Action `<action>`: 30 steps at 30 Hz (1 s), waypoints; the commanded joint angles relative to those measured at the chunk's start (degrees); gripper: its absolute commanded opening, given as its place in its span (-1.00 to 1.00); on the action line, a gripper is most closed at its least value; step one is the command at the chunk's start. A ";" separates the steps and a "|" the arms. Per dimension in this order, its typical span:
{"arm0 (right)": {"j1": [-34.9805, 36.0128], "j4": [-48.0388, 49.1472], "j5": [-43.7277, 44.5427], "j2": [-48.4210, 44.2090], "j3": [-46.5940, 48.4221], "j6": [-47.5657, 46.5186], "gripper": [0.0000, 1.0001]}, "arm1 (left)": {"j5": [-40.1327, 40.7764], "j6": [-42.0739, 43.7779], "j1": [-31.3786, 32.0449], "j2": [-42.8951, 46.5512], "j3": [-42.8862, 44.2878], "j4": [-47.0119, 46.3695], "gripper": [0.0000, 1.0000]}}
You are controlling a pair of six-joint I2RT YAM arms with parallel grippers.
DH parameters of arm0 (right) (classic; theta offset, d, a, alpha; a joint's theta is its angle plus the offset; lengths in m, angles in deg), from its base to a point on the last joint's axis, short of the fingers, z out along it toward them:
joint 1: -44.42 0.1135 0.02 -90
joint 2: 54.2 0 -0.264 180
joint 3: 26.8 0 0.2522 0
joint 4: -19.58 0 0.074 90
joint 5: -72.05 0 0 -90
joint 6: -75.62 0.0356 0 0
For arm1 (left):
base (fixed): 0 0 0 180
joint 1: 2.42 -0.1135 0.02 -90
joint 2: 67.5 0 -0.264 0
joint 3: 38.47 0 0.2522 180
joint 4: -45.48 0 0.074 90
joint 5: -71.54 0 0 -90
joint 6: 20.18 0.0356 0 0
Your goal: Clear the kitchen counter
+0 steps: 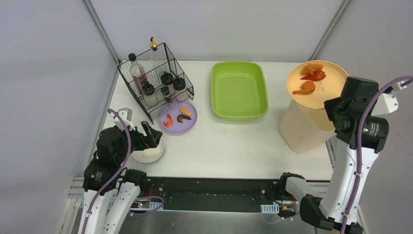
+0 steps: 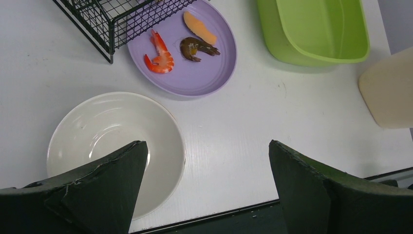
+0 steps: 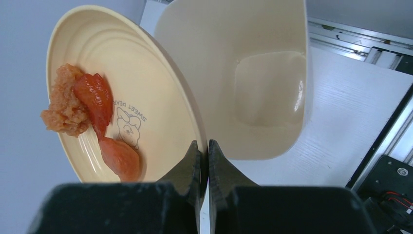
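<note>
White tabletop (image 1: pixel 234 141) underlies everything: rigid, fixed, nothing to grip (its clutter gets lifted instead). Tan plate (image 3: pixel 141 83), stiff, probably slick, tilted over bin (image 3: pixel 253 48), rim pinched tight by right end effector (image 3: pixel 204 151). Over bowl (image 2: pixel 97 131), left end effector (image 2: pixel 207 145) gapes wide.

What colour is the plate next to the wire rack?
The plate is pale purple, clearest in the left wrist view.

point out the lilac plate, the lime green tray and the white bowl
round lilac plastic plate (image 2: pixel 204 73), left wrist view, bare patch below the food
lime-green rectangular plastic tray (image 1: pixel 238 90), top external view, bare inner floor
round white bowl (image 2: pixel 109 134), left wrist view, inner floor
</note>
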 commanded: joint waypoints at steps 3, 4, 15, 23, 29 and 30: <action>-0.54 -2.29 9.16 0.51 1.78 5.90 -1.00 | -0.75 -0.42 0.81 0.69 -0.26 -1.79 0.99; -0.54 -2.78 10.20 0.61 1.55 6.47 -1.00 | -0.46 -0.41 1.16 0.84 -0.32 -1.78 0.99; -1.98 -7.46 21.41 1.19 2.91 7.17 -1.00 | -0.47 -0.41 2.49 0.98 -0.40 -1.79 0.99; -2.47 -8.55 26.49 2.95 2.22 5.37 -1.00 | -0.49 -0.41 2.53 1.13 -0.45 -1.79 0.99; -2.56 -7.35 30.04 5.51 1.91 1.30 -1.00 | -0.51 -0.41 2.55 1.30 -0.43 -1.79 0.99; -2.56 -6.86 31.22 5.96 1.95 -0.27 -1.00 | -0.49 -0.41 2.53 1.33 -0.46 -1.79 0.99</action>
